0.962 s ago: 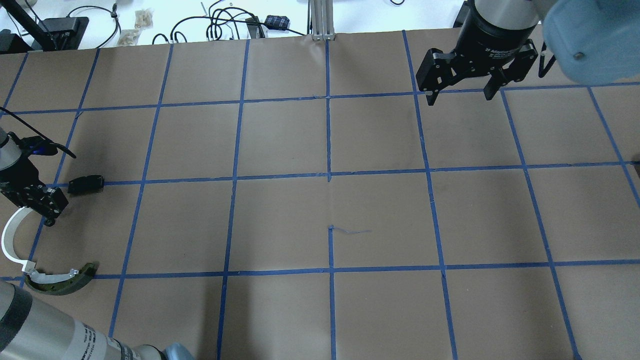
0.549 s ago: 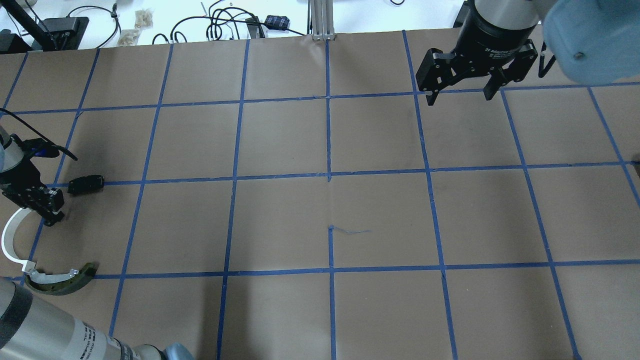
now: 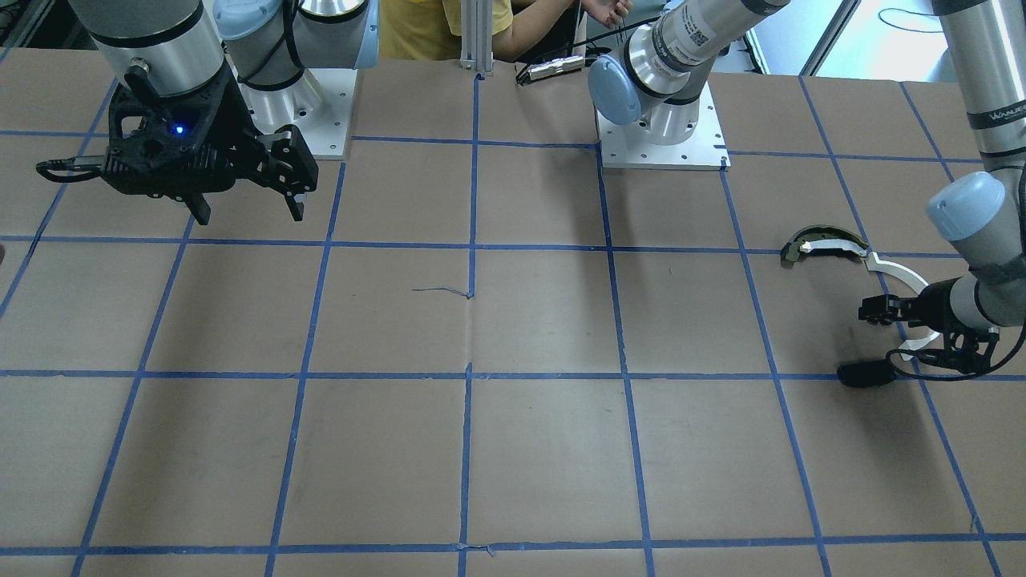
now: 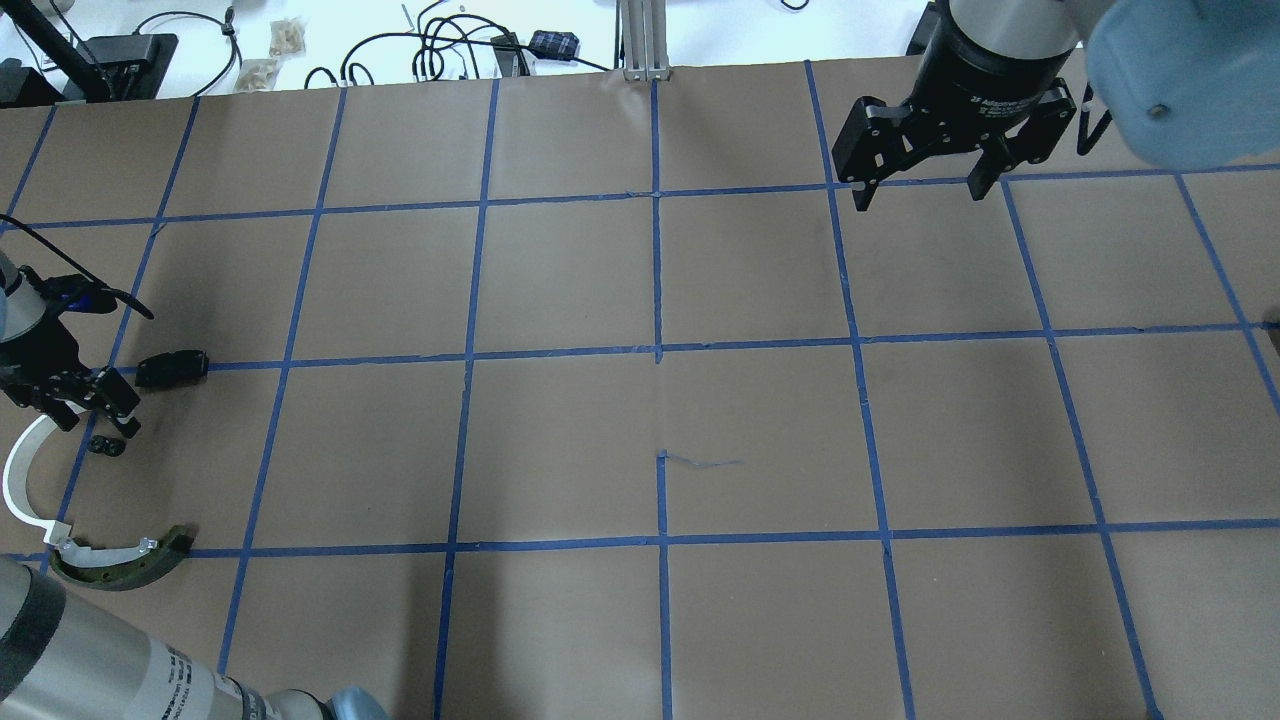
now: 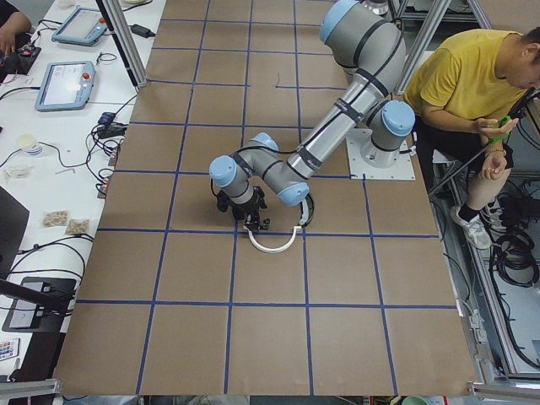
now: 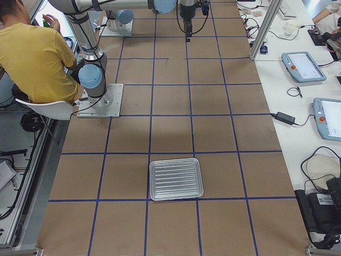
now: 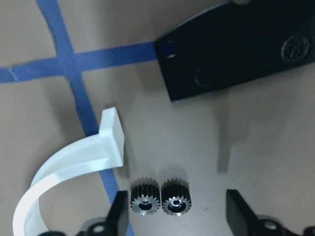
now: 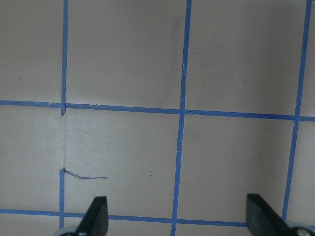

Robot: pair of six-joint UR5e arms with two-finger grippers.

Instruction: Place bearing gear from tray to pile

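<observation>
Two tiny black toothed bearing gears (image 7: 175, 201) lie side by side on the paper, next to the end of the white curved strip (image 7: 69, 162). They show as small black dots in the overhead view (image 4: 105, 447). My left gripper (image 7: 178, 216) is open, a finger on each side of the gears and not touching them; it also shows in the overhead view (image 4: 97, 420). The pile holds the white strip (image 4: 15, 480), the dark yellowish-edged curved piece (image 4: 130, 565) and the flat black plate (image 4: 172, 369). My right gripper (image 4: 922, 190) is open and empty, far off.
A silver ribbed tray (image 6: 176, 178) lies at the table's right end with nothing visible in it. Blue tape lines grid the brown paper. A person in a yellow shirt (image 5: 472, 84) sits behind the robot bases. Cables and devices lie beyond the far edge (image 4: 450, 45).
My left gripper has drawn back a little from the spot beside the white strip. The small gears now lie uncovered on the paper there. The right arm has not moved.
</observation>
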